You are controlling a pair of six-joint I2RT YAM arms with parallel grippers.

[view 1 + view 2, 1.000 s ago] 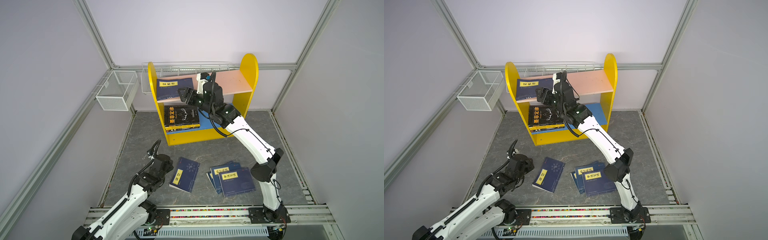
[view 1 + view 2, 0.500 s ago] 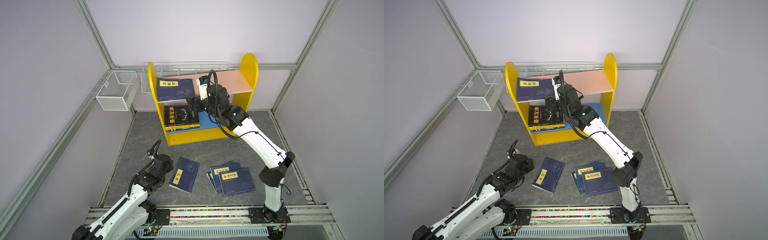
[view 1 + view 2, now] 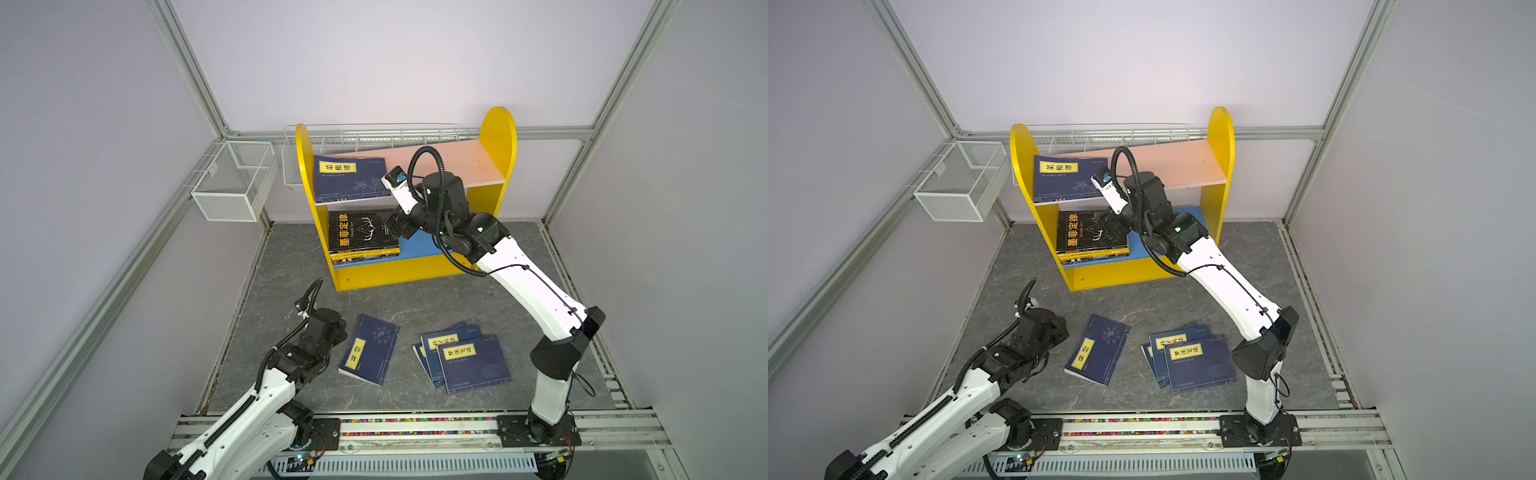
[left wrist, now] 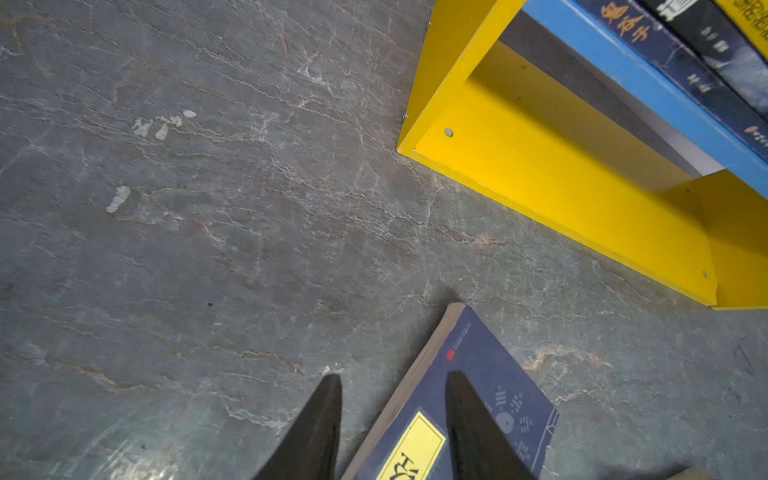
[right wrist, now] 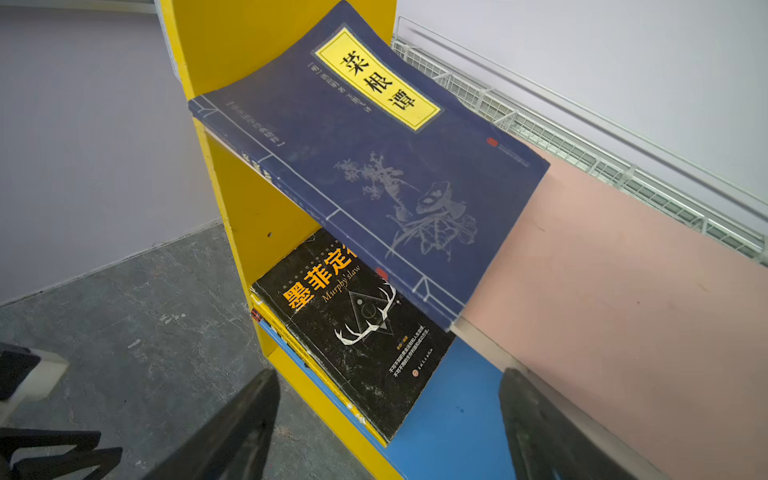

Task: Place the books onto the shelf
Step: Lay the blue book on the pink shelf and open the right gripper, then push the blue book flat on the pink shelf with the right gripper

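The shelf (image 3: 498,133) (image 3: 1221,133) stands at the back. One navy book (image 3: 349,178) (image 5: 374,166) lies on its pink upper board, overhanging the front edge. A black book with orange characters (image 3: 361,230) (image 5: 357,328) tops a stack on the blue lower board. My right gripper (image 3: 395,226) (image 5: 388,374) hangs open in front of the lower board, holding nothing. On the floor lie a single navy book (image 3: 370,349) (image 4: 478,353) and a small pile of navy books (image 3: 469,357) (image 3: 1196,361). My left gripper (image 3: 338,328) (image 4: 392,378) is open, its fingers in the air to the left of the single book.
A white wire mesh basket (image 3: 232,183) hangs on the left wall and a long wire basket (image 3: 374,133) runs behind the shelf. Metal frame posts and grey walls close in the floor. The arms' base rail (image 3: 415,428) lines the front edge.
My right gripper has pulled back from the navy book on the upper board, moving right and down to the lower board's front. The book stays on the board. The left arm has not moved.
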